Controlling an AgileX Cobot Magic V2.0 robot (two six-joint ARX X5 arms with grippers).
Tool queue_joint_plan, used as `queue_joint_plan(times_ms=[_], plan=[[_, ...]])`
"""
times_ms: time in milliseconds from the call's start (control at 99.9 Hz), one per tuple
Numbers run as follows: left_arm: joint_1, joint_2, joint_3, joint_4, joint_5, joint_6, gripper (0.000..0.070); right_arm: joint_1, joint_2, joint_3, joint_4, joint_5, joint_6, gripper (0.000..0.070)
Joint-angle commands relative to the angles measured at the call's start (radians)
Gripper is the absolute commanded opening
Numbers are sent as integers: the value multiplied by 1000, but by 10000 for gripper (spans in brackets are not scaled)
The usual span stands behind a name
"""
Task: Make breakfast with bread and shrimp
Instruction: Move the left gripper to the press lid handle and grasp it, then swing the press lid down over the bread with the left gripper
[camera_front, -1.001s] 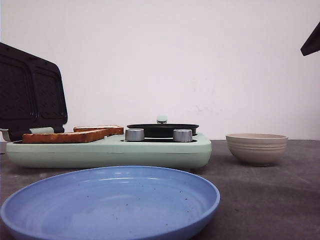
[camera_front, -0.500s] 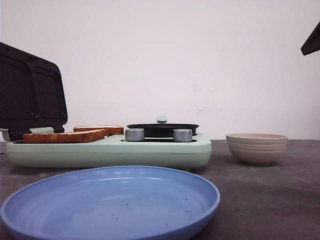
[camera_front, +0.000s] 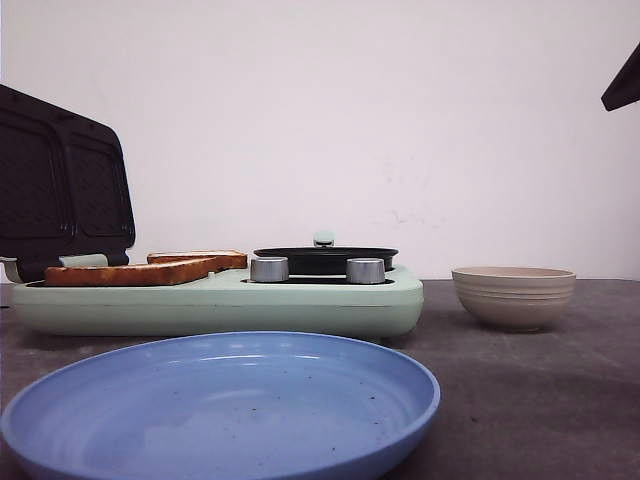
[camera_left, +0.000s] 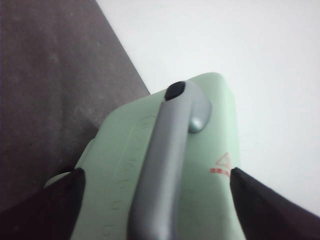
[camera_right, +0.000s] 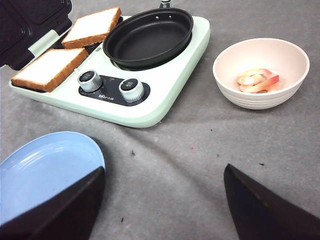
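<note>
Plainly, both slices of bread (camera_right: 50, 67) lie flat, side by side, on the open grill half of a mint-green breakfast maker (camera_right: 165, 95), whose dark ridged lid (camera_front: 60, 180) stands raised at the left. A black frying pan (camera_right: 148, 37) sits on the maker's other half, and two silver knobs (camera_right: 132, 89) face forward on a dark panel; the small white print beneath them is too fine to read. The shrimp (camera_right: 257, 81), pink and pale, lies in a beige bowl (camera_right: 225, 80) on the grey worktop (camera_right: 200, 165), well apart from the maker on its right. A blue plate (camera_front: 225, 405) sits nearest the front camera.

The right gripper (camera_right: 162, 200) hangs above the worktop, jaws wide and holding nothing. The left gripper (camera_left: 155, 200) is spread wide either side of the lid's grey handle (camera_left: 160, 165), not closed on it. A red warning triangle (camera_left: 223, 161) with red lettering, too blurred to read, marks the green lid back.
</note>
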Motion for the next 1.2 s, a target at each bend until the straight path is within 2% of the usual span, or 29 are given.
queue_joint_plan(times_ms=[0,40,140,290,370,520,651,971,1191], plan=[[4,21,21,13,0,-13,375,4,5,5,5,1,11,456],[4,21,21,13,-1,-10,345,4,5,5,5,1,12,456],[4,21,21,13,-7,-8,322,4,5,5,5,2,12,456],[4,21,21,12,-6,10,95,4,6,5,5,2,11,456],[4,21,21,11,-6,10,4,4,6,5,5,2,12,456],[-3,21,21,12,-6,16,4,4,6,5,4,2,13,456],[-26,21,21,11,-7,54,4,4,6,5,1,2,16,456],[-153,21,21,8,-8,137,4,4,6,5,-7,4,34,456],[-283,21,21,-43,-101,230,4,4,6,5,-10,3,38,456]])
